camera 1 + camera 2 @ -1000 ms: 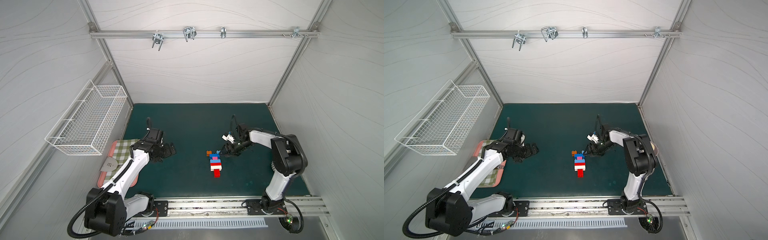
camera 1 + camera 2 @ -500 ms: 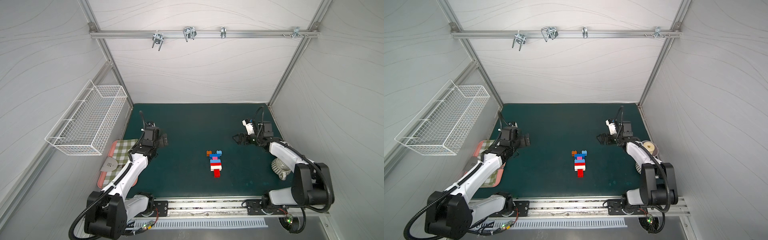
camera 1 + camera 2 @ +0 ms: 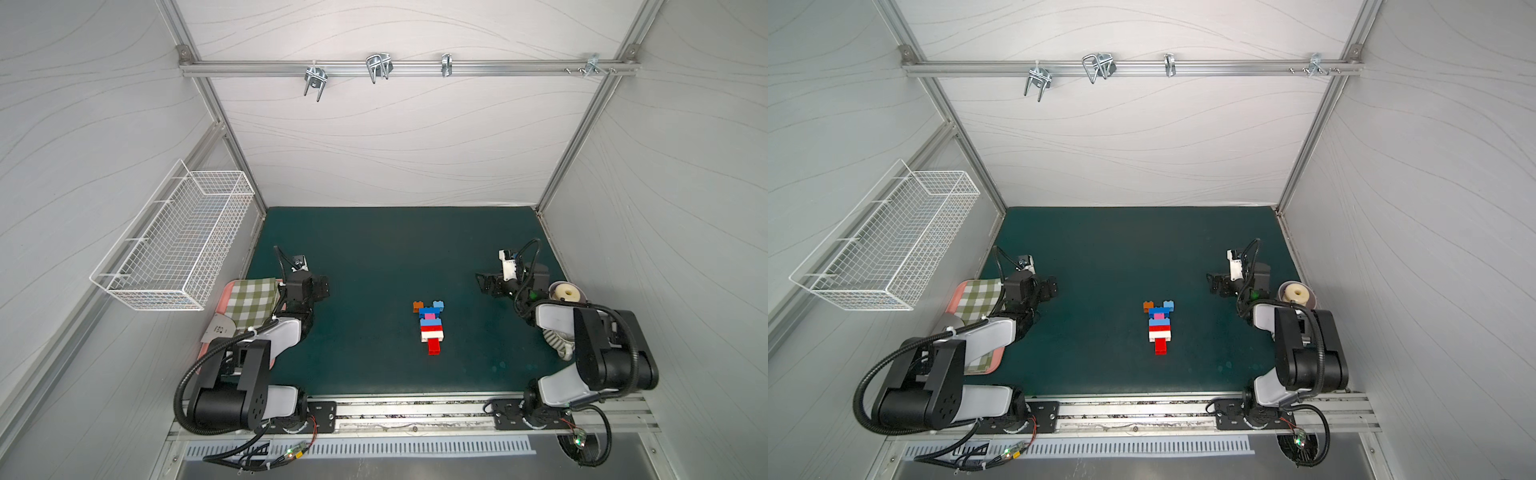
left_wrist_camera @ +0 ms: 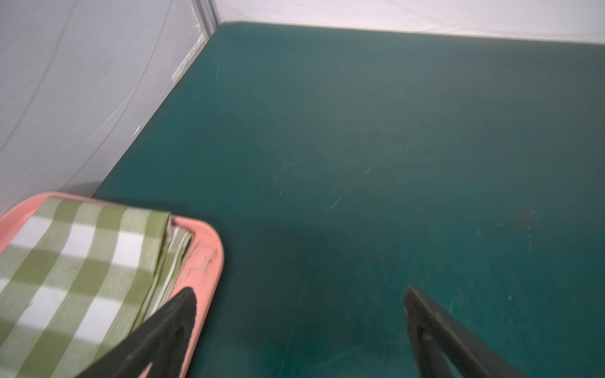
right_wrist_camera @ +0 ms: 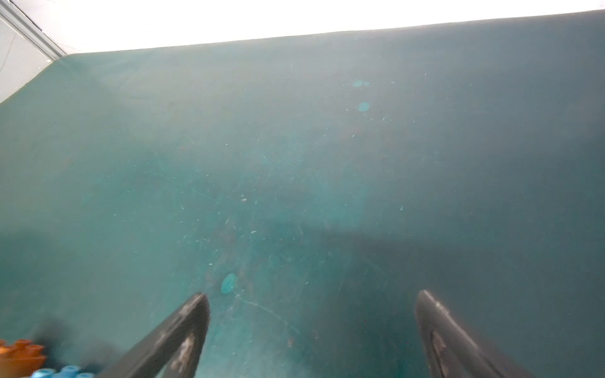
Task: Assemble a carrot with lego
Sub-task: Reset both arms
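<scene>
The carrot (image 3: 431,328) lies flat on the dark green mat (image 3: 374,249). It is about midway between the mat's left and right edges and nearer the front edge than the back. Its red tip (image 3: 434,346) points at the front edge. Behind the tip come a white brick (image 3: 432,335), a red brick (image 3: 432,328), blue layers and a small pink brick (image 3: 430,316). At the wide end an orange brick (image 3: 418,306) and a light-blue brick (image 3: 438,305) sit side by side, orange on the left.

The left gripper (image 3: 322,286) is near the mat's left edge, well apart from the carrot. Its wrist view shows the jaws of the left gripper (image 4: 298,294) spread wide with only mat between them. One of its fingers (image 4: 170,324) overlaps the corner of a pink tray (image 4: 204,258) in that picture; I cannot tell whether they touch. A folded green-and-white checked cloth (image 4: 82,258) lies on the tray.

The right gripper (image 3: 484,284) is near the mat's right edge, also well apart from the carrot. In its wrist view the right gripper (image 5: 311,296) has its jaws wide too, over bare mat. The orange and light-blue bricks show blurred at that picture's corner.

A cup (image 3: 565,293) holding a cream ring stands at the right edge, beside the right arm. A white wire basket (image 3: 174,245) hangs on the left wall.
</scene>
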You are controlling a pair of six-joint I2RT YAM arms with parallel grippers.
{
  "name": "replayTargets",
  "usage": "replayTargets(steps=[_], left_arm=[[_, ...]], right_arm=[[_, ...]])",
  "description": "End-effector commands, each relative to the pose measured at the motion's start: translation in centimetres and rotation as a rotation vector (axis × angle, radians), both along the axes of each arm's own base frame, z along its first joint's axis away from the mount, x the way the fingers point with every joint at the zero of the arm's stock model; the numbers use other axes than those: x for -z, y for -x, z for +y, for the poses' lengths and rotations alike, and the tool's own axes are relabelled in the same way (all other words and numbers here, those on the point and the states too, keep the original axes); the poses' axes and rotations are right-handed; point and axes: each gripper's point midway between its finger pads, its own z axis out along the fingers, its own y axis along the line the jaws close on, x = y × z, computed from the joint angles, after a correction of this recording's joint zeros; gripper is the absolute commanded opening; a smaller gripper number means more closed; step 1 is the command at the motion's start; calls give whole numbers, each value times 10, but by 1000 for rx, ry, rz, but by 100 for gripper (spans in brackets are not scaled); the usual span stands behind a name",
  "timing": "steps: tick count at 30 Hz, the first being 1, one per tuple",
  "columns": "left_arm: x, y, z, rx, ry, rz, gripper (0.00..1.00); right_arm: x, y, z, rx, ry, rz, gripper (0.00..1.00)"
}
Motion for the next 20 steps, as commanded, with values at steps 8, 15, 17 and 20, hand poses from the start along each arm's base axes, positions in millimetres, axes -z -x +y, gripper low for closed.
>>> replayTargets(steps=[8, 15, 17, 20], left_arm=[[-15, -22, 3, -7, -11, -164, 98], [-10, -23, 7, -30, -15, -157, 98], [-10, -24, 6, -30, -15, -157, 98], [-6, -26, 6, -25, -16, -148, 99]], right_arm=[[-10, -8, 6, -9, 44, -128, 99], [-9, -7, 6, -5, 52, -136, 99], [-9, -7, 6, -7, 52, -134, 99], [-9, -6, 6, -6, 53, -133, 100]])
